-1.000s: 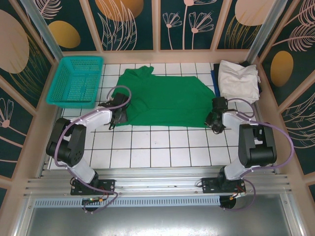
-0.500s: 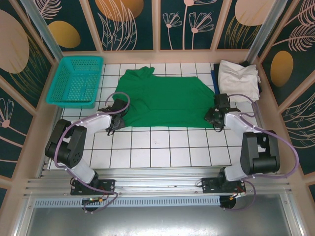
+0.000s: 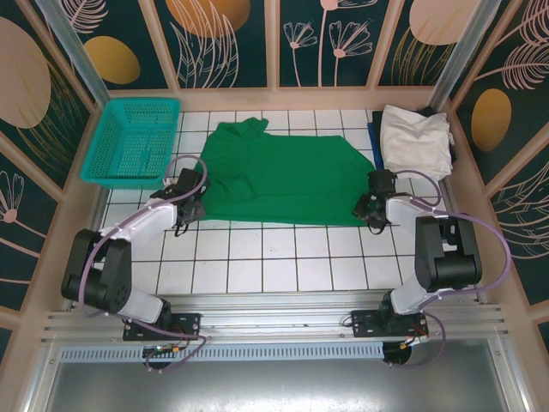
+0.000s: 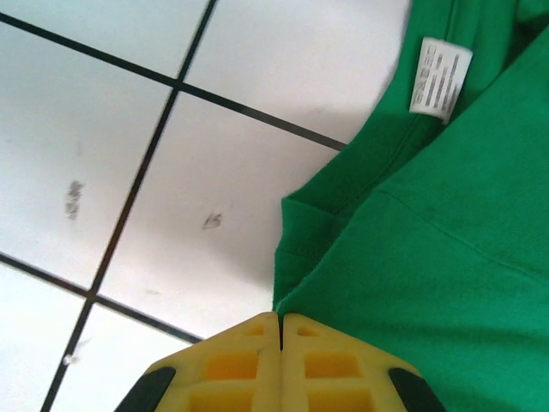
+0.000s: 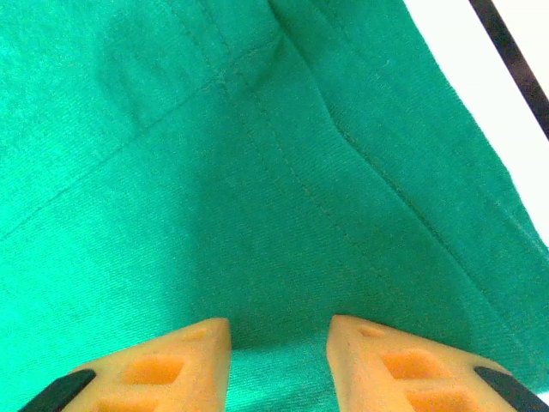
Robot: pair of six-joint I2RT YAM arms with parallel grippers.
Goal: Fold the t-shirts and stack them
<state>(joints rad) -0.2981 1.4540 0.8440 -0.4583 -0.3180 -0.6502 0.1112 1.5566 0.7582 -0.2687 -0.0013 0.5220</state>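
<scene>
The left gripper is clenched on the green t-shirt hem; the released right gripper should first pinch the cloth under it, then both lift evenly

Green t-shirt is matt cloth; tiles glossy.

A small white label sits on the green t-shirt, close to its edge. It carries several lines of grey print, too blurred to read. No other writing is legible.
</scene>
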